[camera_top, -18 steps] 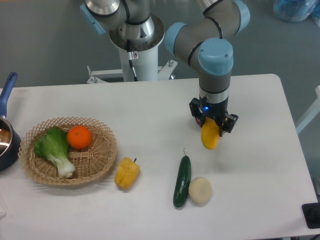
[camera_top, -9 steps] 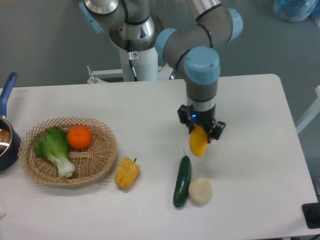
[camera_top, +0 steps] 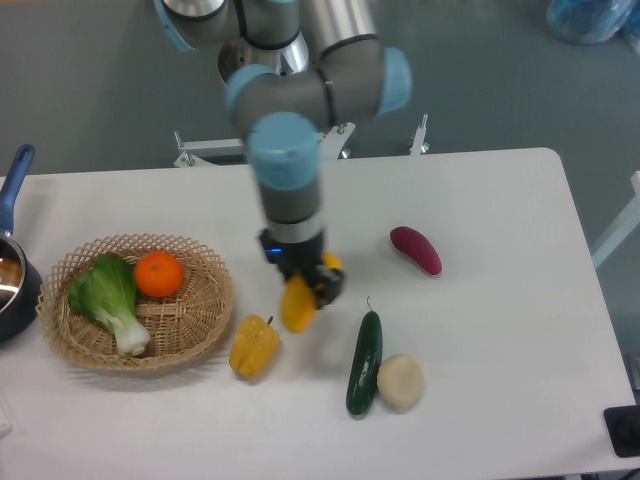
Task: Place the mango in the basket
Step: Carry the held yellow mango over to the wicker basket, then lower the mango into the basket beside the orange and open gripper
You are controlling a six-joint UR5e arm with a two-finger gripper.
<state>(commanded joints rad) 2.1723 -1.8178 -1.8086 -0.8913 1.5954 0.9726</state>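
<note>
Since a second ago the arm has swung left, carrying the mango from the right side to just right of the yellow pepper. The gripper is clamped on the mango, held above the white table, near the basket. I'd keep it high enough to clear the rim, then drop it in the bare front-right part, away from the orange and bok choy. Grey floor behind.

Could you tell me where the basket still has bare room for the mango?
The basket is bare in its right half, between the orange, the bok choy and the right rim. The left half is crowded. The mango, held in the gripper, hangs above the table just beyond the yellow pepper.
</note>
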